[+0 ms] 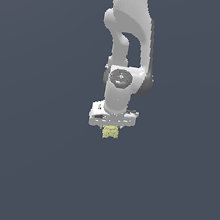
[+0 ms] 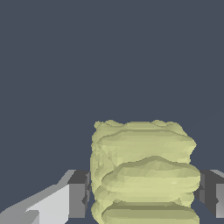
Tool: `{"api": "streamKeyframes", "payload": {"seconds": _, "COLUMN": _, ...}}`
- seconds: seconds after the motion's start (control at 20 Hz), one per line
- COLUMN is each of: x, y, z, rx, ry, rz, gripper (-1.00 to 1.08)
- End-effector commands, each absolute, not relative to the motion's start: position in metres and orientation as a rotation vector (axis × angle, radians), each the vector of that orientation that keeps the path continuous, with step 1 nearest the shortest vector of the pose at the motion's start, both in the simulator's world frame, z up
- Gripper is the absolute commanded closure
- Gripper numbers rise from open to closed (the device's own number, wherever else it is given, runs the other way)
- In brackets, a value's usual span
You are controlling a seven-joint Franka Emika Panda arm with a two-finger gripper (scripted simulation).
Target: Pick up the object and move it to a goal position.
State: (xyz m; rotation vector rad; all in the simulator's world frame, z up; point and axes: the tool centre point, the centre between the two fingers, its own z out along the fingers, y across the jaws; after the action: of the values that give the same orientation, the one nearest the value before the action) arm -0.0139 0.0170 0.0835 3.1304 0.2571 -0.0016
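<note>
The object [image 1: 110,132] is a small pale yellow lumpy thing with horizontal ridges. In the exterior view it sits directly under my white gripper [image 1: 111,128], which points straight down over it. In the wrist view the object [image 2: 144,175] fills the space between my two dark fingertips [image 2: 78,192], one on each side, each pressed against its flank. The gripper [image 2: 144,194] is shut on the object. The exterior view does not show whether the object rests on the surface or hangs just above it.
A plain dark blue-grey surface [image 1: 32,160] spreads all around, with no other objects, containers or edges in view. The white arm [image 1: 127,44] rises straight up from the gripper toward the top of the exterior view.
</note>
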Motion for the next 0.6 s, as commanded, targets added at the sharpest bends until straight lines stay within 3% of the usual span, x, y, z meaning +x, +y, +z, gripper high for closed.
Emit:
{"api": "streamKeyframes", "payload": {"seconds": 0.0, "x": -0.024, "y": 0.033, "z": 0.099, "rx": 3.130, "ry": 0.259, "rz": 0.000, "gripper": 1.08}}
{"api": "streamKeyframes", "payload": {"seconds": 0.55, "x": -0.082, "y": 0.122, "z": 0.184, "rx": 3.128, "ry": 0.259, "rz": 0.000, "gripper": 1.08}}
